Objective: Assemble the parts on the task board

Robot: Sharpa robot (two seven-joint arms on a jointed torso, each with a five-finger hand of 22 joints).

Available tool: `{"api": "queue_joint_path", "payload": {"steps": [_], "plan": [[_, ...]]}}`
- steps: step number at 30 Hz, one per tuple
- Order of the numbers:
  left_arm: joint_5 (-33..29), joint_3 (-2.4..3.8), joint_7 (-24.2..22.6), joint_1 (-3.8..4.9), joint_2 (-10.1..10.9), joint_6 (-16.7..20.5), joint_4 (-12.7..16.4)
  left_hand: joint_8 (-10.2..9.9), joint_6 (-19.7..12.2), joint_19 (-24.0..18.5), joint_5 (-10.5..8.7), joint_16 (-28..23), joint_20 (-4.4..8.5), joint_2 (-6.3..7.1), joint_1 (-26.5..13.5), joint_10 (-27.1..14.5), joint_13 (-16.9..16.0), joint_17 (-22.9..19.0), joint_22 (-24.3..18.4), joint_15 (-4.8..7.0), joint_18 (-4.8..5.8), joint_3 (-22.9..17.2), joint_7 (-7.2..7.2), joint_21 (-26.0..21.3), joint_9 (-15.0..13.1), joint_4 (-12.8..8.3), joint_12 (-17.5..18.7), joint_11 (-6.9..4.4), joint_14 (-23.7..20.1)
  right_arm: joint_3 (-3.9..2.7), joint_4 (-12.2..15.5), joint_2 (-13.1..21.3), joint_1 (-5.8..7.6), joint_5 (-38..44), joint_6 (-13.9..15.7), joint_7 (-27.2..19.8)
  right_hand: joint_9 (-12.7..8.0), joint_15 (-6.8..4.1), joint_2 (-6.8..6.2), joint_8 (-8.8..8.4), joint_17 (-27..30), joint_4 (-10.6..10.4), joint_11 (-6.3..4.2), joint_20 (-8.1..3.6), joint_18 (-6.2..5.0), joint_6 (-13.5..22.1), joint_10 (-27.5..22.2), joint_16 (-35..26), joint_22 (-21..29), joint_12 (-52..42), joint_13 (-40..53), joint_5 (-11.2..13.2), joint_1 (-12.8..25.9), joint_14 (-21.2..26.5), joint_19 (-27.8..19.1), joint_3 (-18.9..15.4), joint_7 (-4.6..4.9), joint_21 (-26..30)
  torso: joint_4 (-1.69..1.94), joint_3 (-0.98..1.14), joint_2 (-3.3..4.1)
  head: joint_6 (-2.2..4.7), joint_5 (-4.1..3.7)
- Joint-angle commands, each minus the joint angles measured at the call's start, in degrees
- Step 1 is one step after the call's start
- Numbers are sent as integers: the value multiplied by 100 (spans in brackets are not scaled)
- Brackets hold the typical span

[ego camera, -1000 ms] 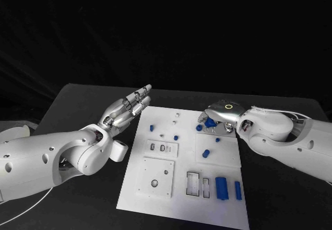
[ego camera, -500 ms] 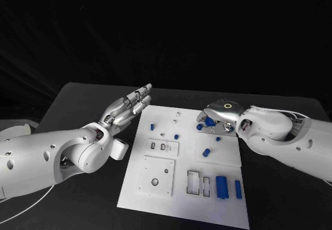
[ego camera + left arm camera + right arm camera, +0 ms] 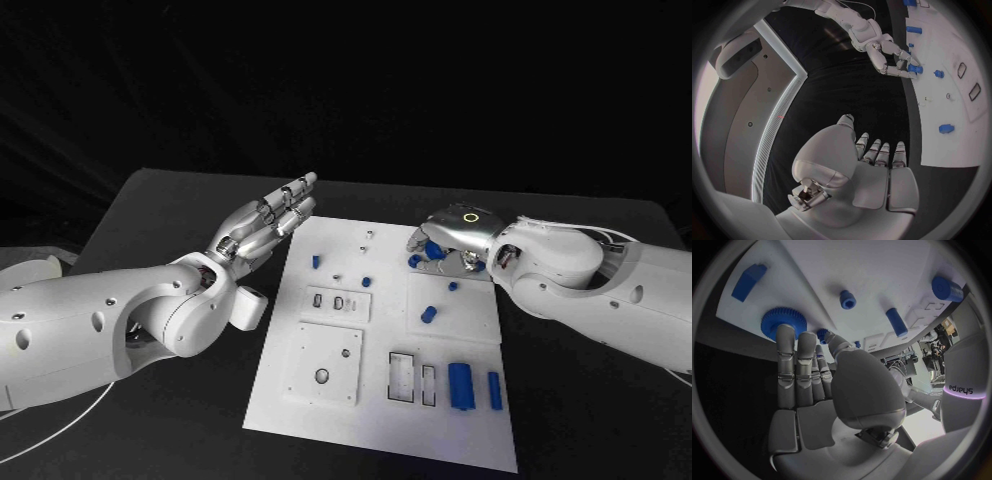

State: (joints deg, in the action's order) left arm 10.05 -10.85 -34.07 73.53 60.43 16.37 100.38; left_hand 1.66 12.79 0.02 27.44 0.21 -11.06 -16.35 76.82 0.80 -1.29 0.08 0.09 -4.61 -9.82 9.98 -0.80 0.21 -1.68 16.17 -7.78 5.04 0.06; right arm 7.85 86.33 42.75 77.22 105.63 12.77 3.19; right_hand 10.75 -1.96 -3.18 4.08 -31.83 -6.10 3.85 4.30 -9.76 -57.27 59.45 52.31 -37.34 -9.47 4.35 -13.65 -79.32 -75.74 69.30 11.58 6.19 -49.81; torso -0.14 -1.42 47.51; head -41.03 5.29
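Left hand: we are holding our left hand (image 3: 267, 225) flat, fingers straight and pressed together, gripping nothing, just off the left edge of the task board (image 3: 332, 400) near its far left corner.
Loose parts: small blue pieces are lying along the board's far half, with two long blue blocks (image 3: 462, 386) near its right edge toward the near end.
Blue gear: we are touching the blue gear (image 3: 783, 320) with the fingertips (image 3: 786, 332) of our right hand; it is sitting on the board close to its far right edge.
Right hand: our right hand (image 3: 450, 240) is reaching down onto the gear; we cannot tell whether it is truly gripped.
Doing it well: we are judging that a firm, level hold on the gear's rim matters most before seating it.
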Motion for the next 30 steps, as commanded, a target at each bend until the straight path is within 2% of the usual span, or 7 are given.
{"api": "queue_joint_path", "payload": {"steps": [1, 6, 9, 17, 22, 26, 30], "plan": [[-5, 1, -35, 10, -20, -130, -2, 32, 6, -2, 44, -21, -57, -14, 63, -5, -5, -8, -9, -34, -48, -43, -4, -21, -9, 4, -41, 41, -6, -2, -23, -25, -12, -17, -33, -48, 9, 7, 12, 30, 9, -4, -5, -3, 24, -44, 47, -19, -9, 1, -10, 15, -50, 2, -25, 49, 3, -17, 0, 5, 1, -40, 30], [-7, 2, -25, 10, -29, -148, -1, 32, 4, -2, 55, -21, -58, -13, 73, -5, -5, -8, -9, -37, -48, -48, -3, -21, -8, 2, -42, 45, -6, -3, -41, -53, -18, -23, -41, -67, 14, 8, 16, 35, 45, 2, -9, -1, 21, -73, 68, -44, -20, 12, -17, 3, -79, 33, -59, 93, -1, -17, 7, -1, 2, -90, 20], [-8, 2, -19, 11, -27, -153, -3, 32, 4, -2, 55, -21, -58, -13, 73, -5, -5, -8, -9, -37, -48, -48, -3, -21, -8, 2, -42, 45, -6, -3, -59, -76, -21, -25, -58, -76, 22, 6, 18, 46, 65, 8, -17, -1, 18, -111, 102, -57, -36, 16, -22, -12, -103, 55, -87, 133, -11, -21, -2, 2, -4, -103, 24], [-9, 2, -6, 11, -24, -163, -17, 33, 11, -2, 71, -21, -62, -13, 91, -4, -6, -8, -9, -42, -48, -59, -4, -21, -9, -2, -54, 52, -6, -3, -111, -100, -36, -50, -67, -105, 92, -18, 43, 140, 64, 104, -49, -18, 16, -355, 365, -52, -169, 4, -31, -203, -274, 83, -150, 359, -36, -99, 7, 5, -10, -123, 32], [-9, 1, 6, 11, -27, -173, -39, 34, 14, -2, 75, -21, -63, -14, 97, -4, -6, -8, -9, -44, -48, -62, -6, -21, -10, -3, -56, 54, -6, -3, -129, -106, -39, -103, -7, -146, 150, -27, 60, 204, 31, 159, -66, -28, 24, -496, 541, -23, -274, -7, -31, -213, -339, 66, -155, 454, -44, -173, -5, 5, -16, -92, 48], [-9, 1, 15, 11, -29, -187, -65, 36, 23, -2, 84, -21, -67, -15, 111, -3, -7, -8, -9, -48, -48, -71, -15, -21, -11, -5, -65, 57, -6, -3, -135, -109, -41, -140, 137, -195, 205, -38, 63, 255, -36, 183, -88, -37, 40, -599, 685, 32, -418, -10, -33, -202, -347, 23, -122, 493, -62, -280, -5, 3, -19, -49, 24], [-9, 0, 22, 10, -5, -191, -67, 38, 29, -2, 89, -21, -70, -15, 120, -2, -8, -8, -9, -51, -48, -76, -24, -21, -12, -7, -70, 61, -6, -7, -79, -94, -31, -229, 253, -178, 236, -39, 50, 276, -81, 185, -94, -40, 51, -641, 753, 68, -507, 1, -37, -180, -331, -10, -97, 499, -66, -346, -19, -1, -14, 6, 62]]}}
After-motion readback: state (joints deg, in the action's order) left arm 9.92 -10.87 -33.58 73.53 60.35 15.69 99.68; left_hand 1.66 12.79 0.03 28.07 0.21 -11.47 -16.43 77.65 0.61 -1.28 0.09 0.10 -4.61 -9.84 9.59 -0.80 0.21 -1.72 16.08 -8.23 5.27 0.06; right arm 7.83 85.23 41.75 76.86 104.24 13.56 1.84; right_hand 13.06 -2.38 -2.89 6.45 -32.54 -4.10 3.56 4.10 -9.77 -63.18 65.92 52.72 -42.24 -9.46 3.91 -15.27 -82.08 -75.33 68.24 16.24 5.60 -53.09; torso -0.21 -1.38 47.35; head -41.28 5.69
